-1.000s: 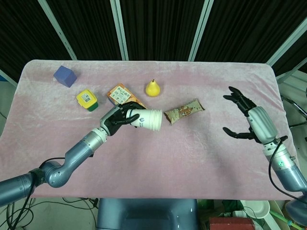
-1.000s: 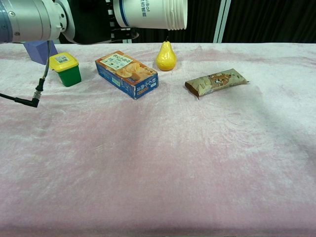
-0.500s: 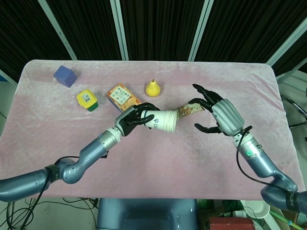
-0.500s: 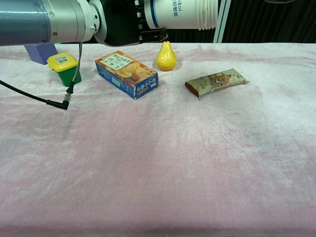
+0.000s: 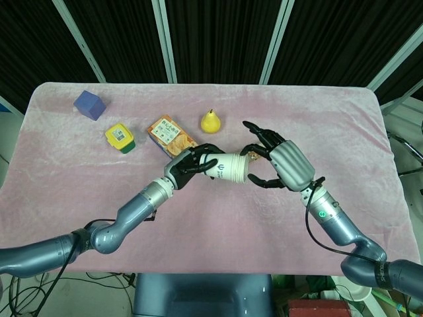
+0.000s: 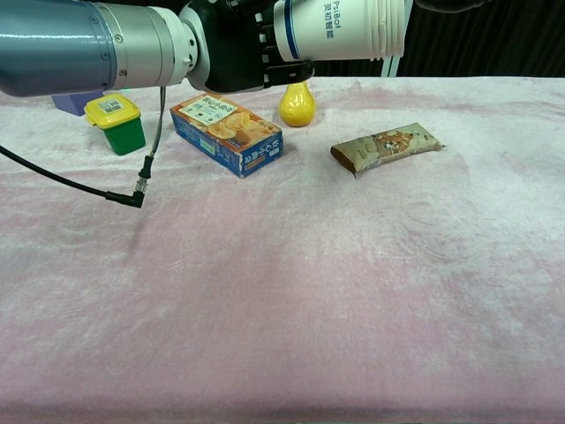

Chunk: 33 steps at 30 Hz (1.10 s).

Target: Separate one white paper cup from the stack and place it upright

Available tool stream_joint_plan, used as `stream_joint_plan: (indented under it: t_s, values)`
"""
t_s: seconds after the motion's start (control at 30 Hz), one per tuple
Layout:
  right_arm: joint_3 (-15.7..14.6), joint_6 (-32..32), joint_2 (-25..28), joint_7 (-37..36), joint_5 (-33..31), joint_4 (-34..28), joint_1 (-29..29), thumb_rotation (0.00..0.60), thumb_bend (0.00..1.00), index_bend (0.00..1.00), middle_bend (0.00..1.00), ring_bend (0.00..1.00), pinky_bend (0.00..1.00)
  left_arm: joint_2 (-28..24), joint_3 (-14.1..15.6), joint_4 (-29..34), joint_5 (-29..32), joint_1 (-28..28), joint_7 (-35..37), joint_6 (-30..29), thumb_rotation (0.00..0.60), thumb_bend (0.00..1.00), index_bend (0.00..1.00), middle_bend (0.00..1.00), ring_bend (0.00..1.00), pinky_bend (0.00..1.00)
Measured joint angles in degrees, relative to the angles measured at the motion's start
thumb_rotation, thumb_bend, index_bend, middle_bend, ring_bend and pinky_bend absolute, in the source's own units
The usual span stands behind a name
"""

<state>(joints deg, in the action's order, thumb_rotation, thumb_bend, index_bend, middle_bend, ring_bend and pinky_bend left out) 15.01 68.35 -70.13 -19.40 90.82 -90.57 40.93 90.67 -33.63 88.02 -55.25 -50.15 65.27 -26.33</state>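
So the pink cloth-covered table [image 5: 79,198] takes up pretty much the whole scene, with black curtains behind it. Both arms are reaching in over the middle.

The left hand [image 5: 186,166] has its dark fingers wrapped around the base end of the cup stack [image 5: 228,166], holding it up off the table and lying on its side, rims pointing toward 3 o'clock. From the chest view the stack [image 6: 340,28] hangs up at 12 o'clock, well above the cloth, blue lettering on the side.

The right hand [image 5: 281,164] sits right at the stack's rim end, at 3 o'clock from it. Its fingers are spread and curved around the mouth of the outer cup, with fingertips [image 5: 253,153] right by the rim. I honestly can't tell if they're pinching the rim or just near it.

On the table: orange snack box [image 5: 170,132] at about 10 o'clock from the stack, brown snack bar [image 6: 386,147] mostly hidden under the hands in the head view, green tub with a yellow lid [image 5: 119,137] further toward 9, blue cube [image 5: 89,105] at the far 10 o'clock corner, and a little yellow pear [image 5: 210,121] at 11 o'clock.
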Motion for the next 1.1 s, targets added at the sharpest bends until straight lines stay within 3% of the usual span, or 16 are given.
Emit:
stream_joint_plan:
  t_s: [0.6, 1.1]
  values:
    - [0.33, 0.25, -2.05, 3.35, -1.66, -0.35, 1.39, 0.600, 0.21, 0.52, 0.00, 0.15, 0.18, 1.77, -0.98, 0.24, 1.79, 0.53, -3.21, 1.69, 0.600, 0.45, 0.59, 0.53, 0.39, 0.58]
    - [0.14, 1.19, -2.47, 2.41, -1.83, -0.45, 1.49, 0.600, 0.28, 0.62, 0.01, 0.16, 0.18, 3.06, -2.24, 0.07, 1.94, 1.84, -4.17, 3.16, 0.600, 0.45, 0.59, 0.53, 0.39, 0.58]
